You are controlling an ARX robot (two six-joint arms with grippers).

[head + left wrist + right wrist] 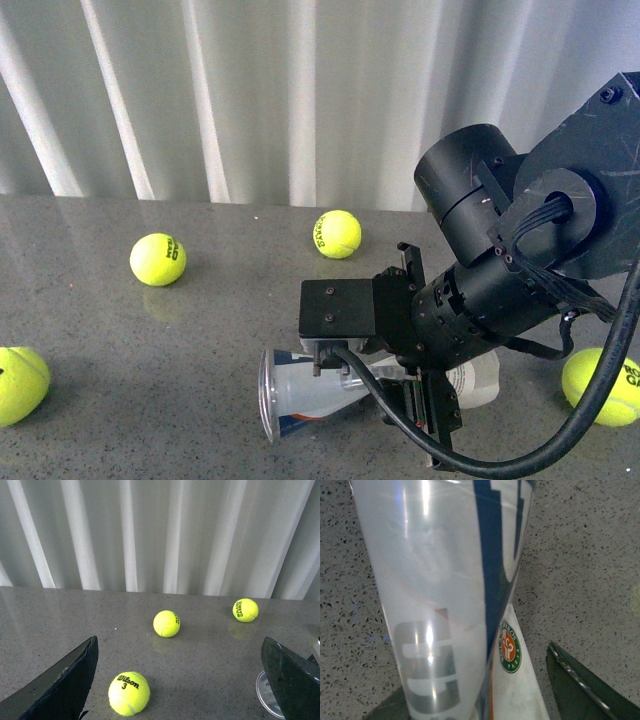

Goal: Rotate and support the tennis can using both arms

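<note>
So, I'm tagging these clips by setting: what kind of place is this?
Likely a robot lab test bench, not a court: grey speckled tabletop, pale pleated curtain behind, and loose tennis balls around a tennis can lying on its side.

My tennis can point(310, 390) lies on its side on the table point(150, 340): clear tube, white and navy label, open mouth toward my left. My right gripper point(475, 680) straddles it, 1 finger point(585, 685) clear of it. My left gripper point(179, 645) gapes wide.
</note>
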